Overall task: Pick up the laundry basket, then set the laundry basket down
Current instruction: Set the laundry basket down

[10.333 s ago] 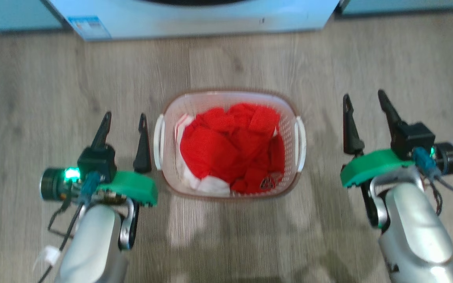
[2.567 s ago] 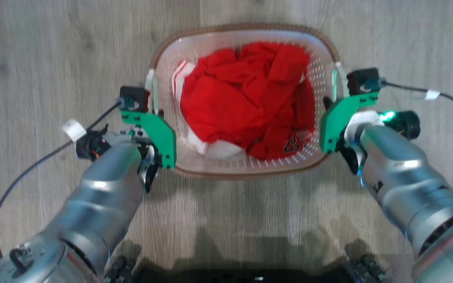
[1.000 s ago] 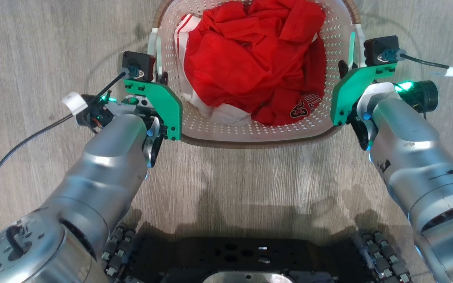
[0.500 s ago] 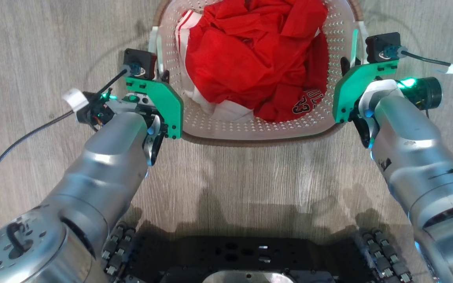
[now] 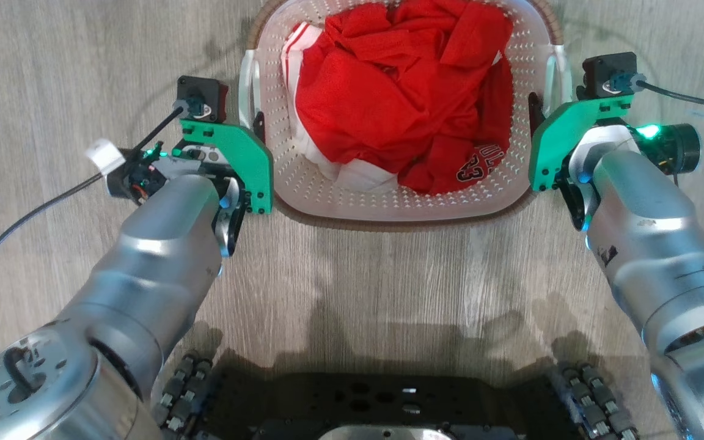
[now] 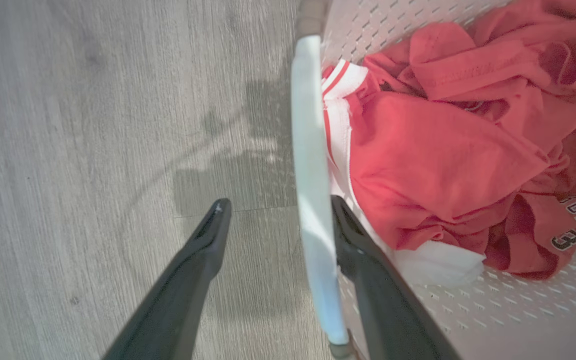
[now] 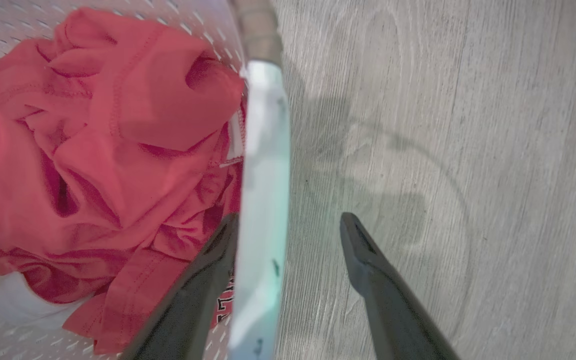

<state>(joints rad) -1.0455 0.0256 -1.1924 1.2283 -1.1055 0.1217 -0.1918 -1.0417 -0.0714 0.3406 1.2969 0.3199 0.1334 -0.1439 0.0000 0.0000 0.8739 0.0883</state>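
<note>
The laundry basket [image 5: 401, 205], white perforated plastic with a brown rim, sits at the top middle of the head view and holds red clothes [image 5: 401, 91]. My left gripper [image 5: 245, 119] points down at its left handle [image 5: 246, 85]. In the left wrist view that gripper [image 6: 279, 212] is open astride the handle [image 6: 310, 175], which lies against the inner finger. My right gripper [image 5: 550, 107] stands at the right handle [image 5: 558, 64]. The right wrist view shows it [image 7: 290, 222] open, with the handle [image 7: 263, 175] against the inner finger inside the basket.
Grey wood floor [image 5: 52, 61] lies all around the basket. My dark wheeled base [image 5: 388, 409] fills the bottom of the head view. A black cable [image 5: 22, 214] trails off the left wrist, and another [image 5: 682, 98] off the right wrist.
Ten seconds ago both grippers stood beside the basket; now each straddles a handle. Over the last second the basket has shifted slightly right in the head view and the left arm slightly left.
</note>
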